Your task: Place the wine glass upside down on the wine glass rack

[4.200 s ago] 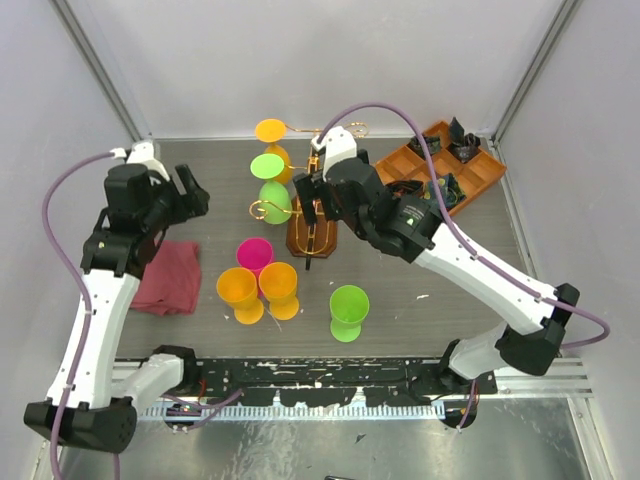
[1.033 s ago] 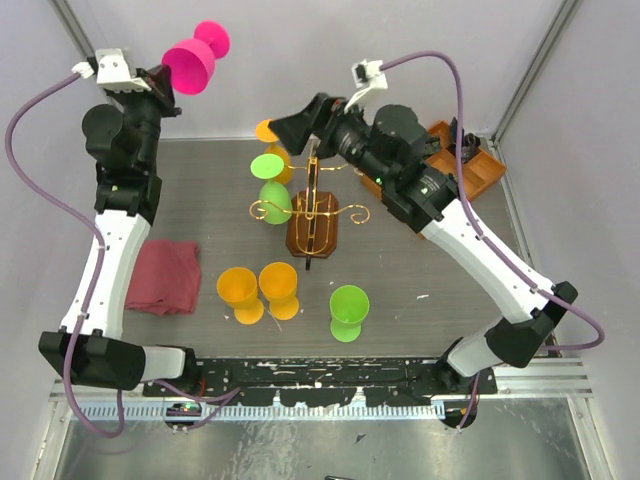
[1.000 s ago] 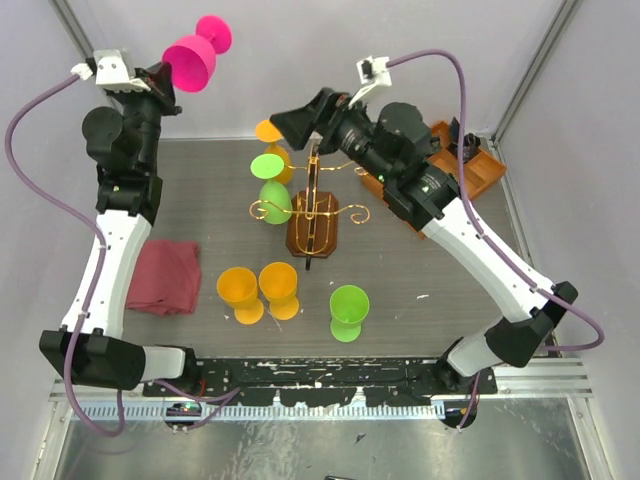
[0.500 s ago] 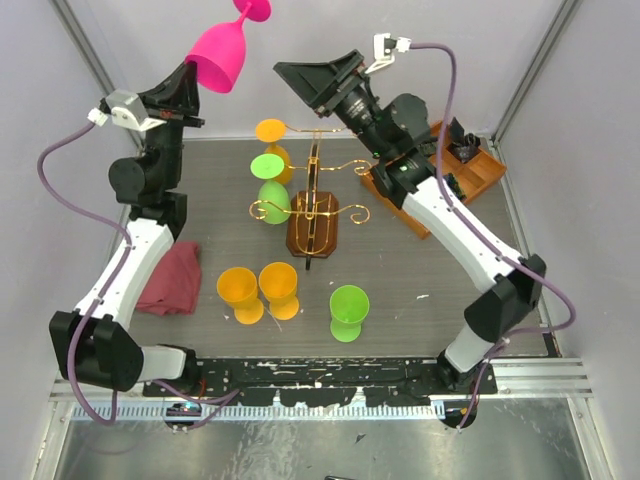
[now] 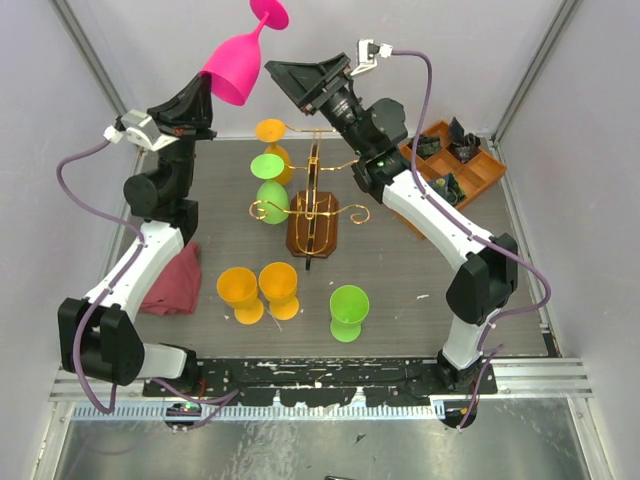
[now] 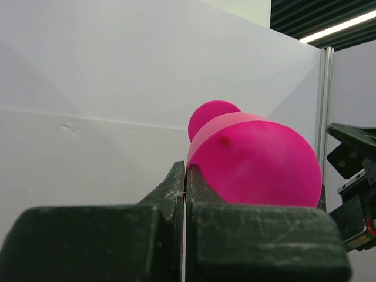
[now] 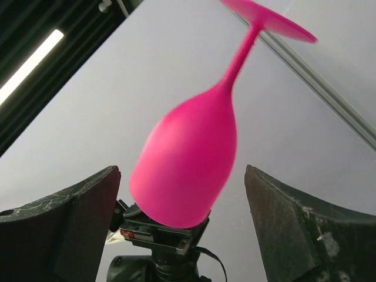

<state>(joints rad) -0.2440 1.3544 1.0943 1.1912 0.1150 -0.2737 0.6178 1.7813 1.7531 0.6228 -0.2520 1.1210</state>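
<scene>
1. My left gripper [image 5: 205, 88] is clamped on the rim of the pink wine glass [image 5: 238, 62], foot up, high above the table [image 5: 450, 270];
2. My right gripper [image 5: 290, 78] gapes just beside it; the rack [image 5: 313, 230] stands below.

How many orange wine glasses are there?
3. Two orange glasses stand side by side on the table, one left of the other; the third hangs on the wine glass rack. None looks hidden.
</scene>
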